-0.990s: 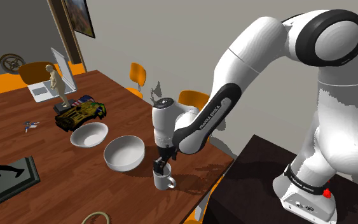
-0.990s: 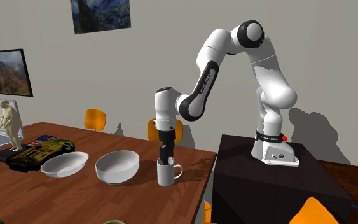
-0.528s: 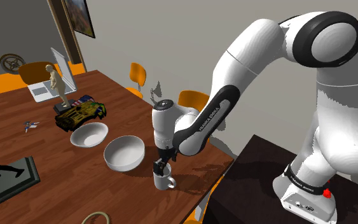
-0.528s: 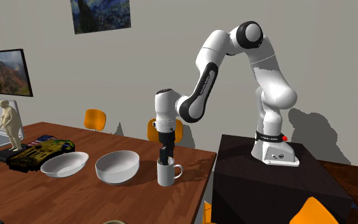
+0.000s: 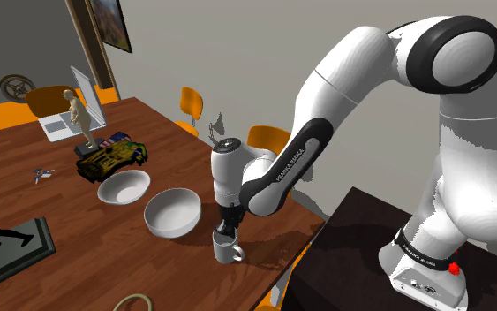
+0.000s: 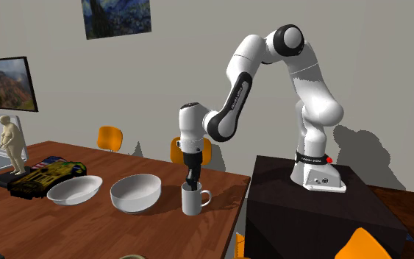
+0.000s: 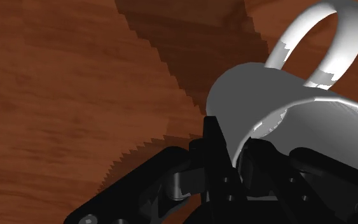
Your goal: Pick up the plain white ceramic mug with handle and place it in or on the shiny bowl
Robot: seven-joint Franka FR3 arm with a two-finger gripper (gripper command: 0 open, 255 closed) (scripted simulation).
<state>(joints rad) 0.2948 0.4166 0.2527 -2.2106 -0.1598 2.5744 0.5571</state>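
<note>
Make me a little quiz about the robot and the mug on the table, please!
1. True or false: the mug lies on its side.
2. What stands nearest the mug? A) a statue B) a bowl C) a laptop
3. Which part of the mug do the jaws pinch?

Key: 1 false, it stands upright on the table. 2 B. 3 its rim, one jaw inside the mug and one outside.
</note>
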